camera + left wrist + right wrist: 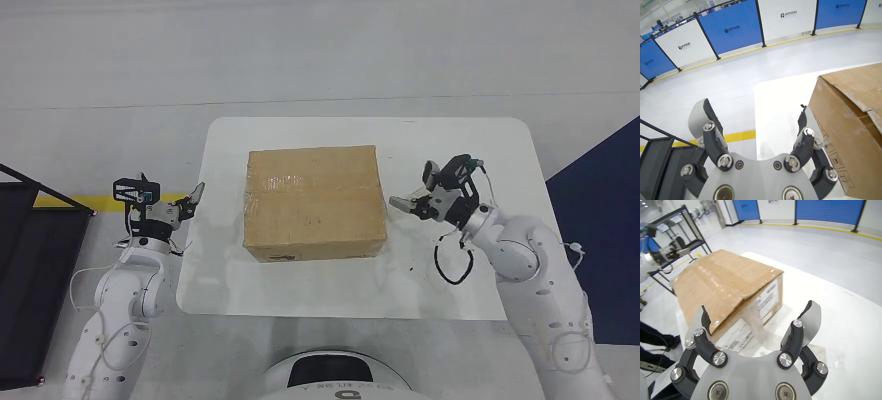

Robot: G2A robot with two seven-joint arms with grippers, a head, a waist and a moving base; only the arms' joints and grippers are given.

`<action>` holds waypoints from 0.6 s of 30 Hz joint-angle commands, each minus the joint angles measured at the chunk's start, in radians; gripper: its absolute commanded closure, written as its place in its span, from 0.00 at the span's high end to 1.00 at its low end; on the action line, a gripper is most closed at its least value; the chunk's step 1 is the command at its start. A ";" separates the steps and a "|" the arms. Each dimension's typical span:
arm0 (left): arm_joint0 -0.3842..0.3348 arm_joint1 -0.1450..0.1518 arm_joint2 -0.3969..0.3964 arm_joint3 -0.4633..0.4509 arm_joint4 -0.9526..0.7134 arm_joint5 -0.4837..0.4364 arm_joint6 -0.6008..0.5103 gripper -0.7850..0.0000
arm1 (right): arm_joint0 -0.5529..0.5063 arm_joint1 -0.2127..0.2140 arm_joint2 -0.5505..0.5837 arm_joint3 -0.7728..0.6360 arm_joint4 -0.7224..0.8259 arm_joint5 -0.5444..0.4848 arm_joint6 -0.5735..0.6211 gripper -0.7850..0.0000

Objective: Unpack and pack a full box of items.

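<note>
Box (314, 200) on table (450, 150) closed, tape across flaps, contents hidden; I note white labels (770, 298), print unreadable; left gripper (753, 106) and right gripper (757, 306) both spread apart

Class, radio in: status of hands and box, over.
Left hand open, empty, beside box. Right hand open, empty, opposite end. Box shut on table. Loose tape trails by right hand.

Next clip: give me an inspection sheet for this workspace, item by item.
Surface: white table, rounded corners.
Job's things: cardboard box mid-table, flaps down, taped.
Clutter: loose clear tape trailing from the box's end onto the table.
Grippers: left gripper open, beside one box end; right gripper open, beside the other.
Cables: black cable looped at the right arm's wrist.
Surroundings: blue and white partitions, black rack, yellow floor line.
</note>
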 commanded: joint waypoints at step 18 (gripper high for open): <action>0.000 0.000 0.000 0.000 0.000 0.000 0.000 1.00 | 0.151 -0.017 -0.157 0.118 -0.037 0.085 0.068 1.00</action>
